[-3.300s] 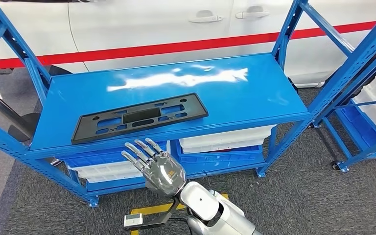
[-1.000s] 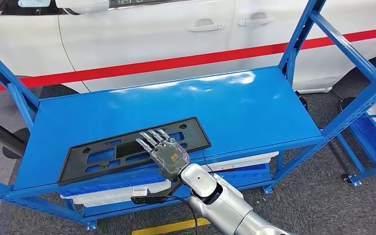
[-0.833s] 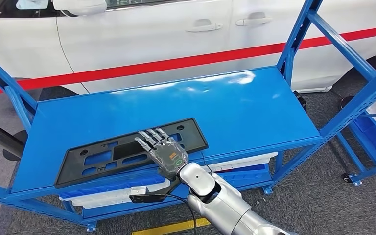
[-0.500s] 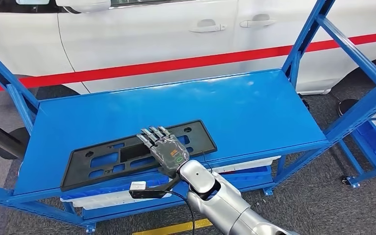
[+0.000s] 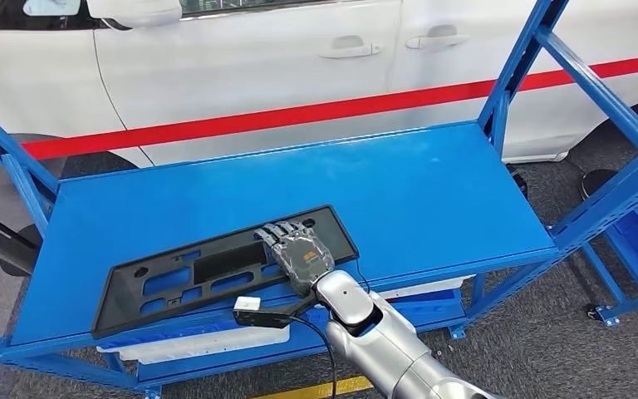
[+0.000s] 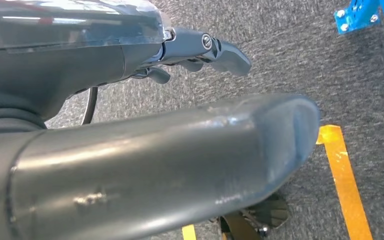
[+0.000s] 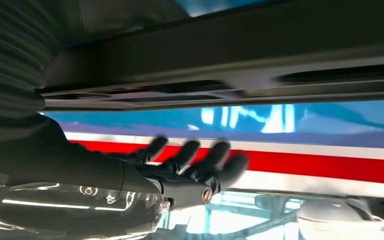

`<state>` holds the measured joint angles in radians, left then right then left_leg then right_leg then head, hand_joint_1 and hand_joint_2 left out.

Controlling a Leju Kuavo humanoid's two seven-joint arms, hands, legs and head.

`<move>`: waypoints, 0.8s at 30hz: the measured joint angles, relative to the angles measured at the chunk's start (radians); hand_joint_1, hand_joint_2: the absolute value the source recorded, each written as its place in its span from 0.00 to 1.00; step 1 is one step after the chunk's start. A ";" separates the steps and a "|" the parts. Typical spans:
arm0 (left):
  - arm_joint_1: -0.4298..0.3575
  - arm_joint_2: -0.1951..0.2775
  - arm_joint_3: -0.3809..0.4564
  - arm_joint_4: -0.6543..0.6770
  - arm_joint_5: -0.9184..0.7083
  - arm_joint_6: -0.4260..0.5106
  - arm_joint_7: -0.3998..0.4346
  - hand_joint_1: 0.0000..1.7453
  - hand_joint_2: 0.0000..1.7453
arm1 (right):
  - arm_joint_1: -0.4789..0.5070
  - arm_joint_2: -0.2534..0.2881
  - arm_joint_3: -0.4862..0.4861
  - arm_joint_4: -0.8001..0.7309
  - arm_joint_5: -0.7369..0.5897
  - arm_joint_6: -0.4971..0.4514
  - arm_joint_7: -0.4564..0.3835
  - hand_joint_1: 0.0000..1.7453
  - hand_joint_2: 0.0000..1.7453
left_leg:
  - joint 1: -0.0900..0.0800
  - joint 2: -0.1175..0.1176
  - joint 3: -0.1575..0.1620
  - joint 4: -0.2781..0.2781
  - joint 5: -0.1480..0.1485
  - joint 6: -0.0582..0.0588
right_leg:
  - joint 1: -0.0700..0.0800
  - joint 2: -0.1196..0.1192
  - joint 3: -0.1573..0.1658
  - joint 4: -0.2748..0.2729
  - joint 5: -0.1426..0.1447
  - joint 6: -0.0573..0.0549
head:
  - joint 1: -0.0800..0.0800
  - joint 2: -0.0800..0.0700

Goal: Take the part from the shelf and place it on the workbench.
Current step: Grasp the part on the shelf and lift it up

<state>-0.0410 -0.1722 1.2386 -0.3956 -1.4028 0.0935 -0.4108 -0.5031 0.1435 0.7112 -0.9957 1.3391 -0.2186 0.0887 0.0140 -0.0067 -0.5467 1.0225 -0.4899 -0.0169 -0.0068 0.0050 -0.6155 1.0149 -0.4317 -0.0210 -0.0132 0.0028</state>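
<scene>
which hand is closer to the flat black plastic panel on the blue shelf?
Right. The right hand lies over the flat black plastic panel near its right end. The left hand hangs low over grey carpet, off the blue shelf.

1 blk part [image 5: 224,268], 1 shelf [image 5: 432,191], 1 car [image 5: 257,58].

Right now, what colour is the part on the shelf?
Black part, clearest in the head view.

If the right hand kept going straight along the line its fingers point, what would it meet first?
The right hand is over the black part, fingers pointing across the shelf. Beyond the part's far edge is bare shelf top, then probably the white car; height unclear.
</scene>
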 joint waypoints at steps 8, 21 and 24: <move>0.002 0.003 0.006 0.000 -0.003 0.001 0.005 0.00 0.00 | -0.004 0.007 -0.011 0.033 0.003 0.011 0.003 1.00 1.00 | 0.004 0.001 -0.102 0.167 -0.022 -0.008 | 0.002 -0.001 0.014 0.005 -0.015 -0.014 | -0.005 0.000; 0.000 0.004 0.010 0.002 -0.005 -0.001 0.005 0.00 0.00 | 0.001 0.005 -0.018 0.049 0.006 0.013 0.004 1.00 1.00 | 0.002 0.003 -0.023 -0.020 0.049 0.044 | -0.002 0.000 -0.120 0.287 -0.143 0.039 | 0.002 0.000; 0.000 0.002 0.011 0.007 -0.005 -0.001 0.005 0.00 0.00 | 0.000 0.005 -0.019 0.050 0.006 0.013 0.002 1.00 1.00 | 0.002 0.000 -0.018 -0.016 0.044 0.038 | -0.006 -0.001 -0.044 0.132 -0.053 0.034 | 0.004 0.000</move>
<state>-0.0407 -0.1699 1.2493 -0.3890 -1.4079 0.0923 -0.4057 -0.5030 0.1484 0.6926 -0.9454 1.3447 -0.2057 0.0911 0.0158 -0.0066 -0.5644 1.0063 -0.4463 0.0211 -0.0124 0.0036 -0.6596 1.1473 -0.4846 0.0127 -0.0096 0.0027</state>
